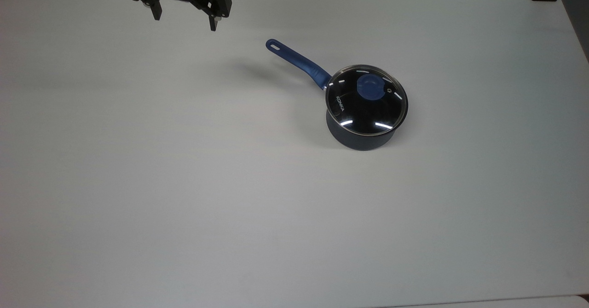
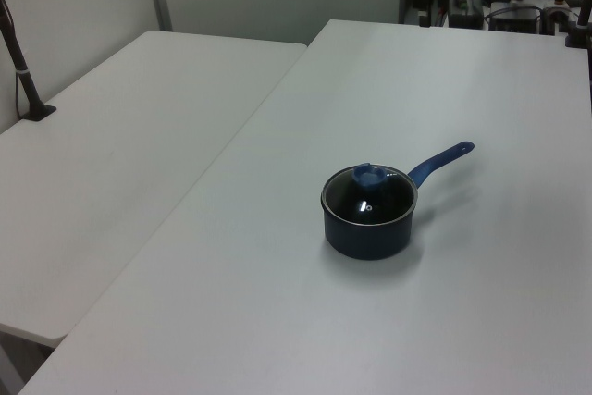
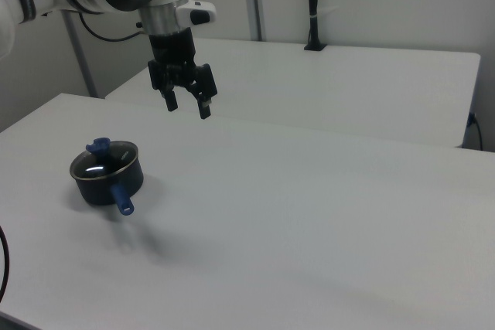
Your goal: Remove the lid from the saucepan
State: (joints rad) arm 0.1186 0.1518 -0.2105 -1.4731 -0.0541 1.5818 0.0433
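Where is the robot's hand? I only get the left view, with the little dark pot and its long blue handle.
Observer: In the right view the black two-finger gripper hangs in the air over the white table, higher than the small dark round saucepan and to the right view's right of it.
Operator: Is it open?
Observer: Yes. The top view shows its fingers spread apart, holding nothing.
Operator: What's on the lid?
Observer: In the top view the round clear glass lid with the blue knob carries small white KONKA letters.
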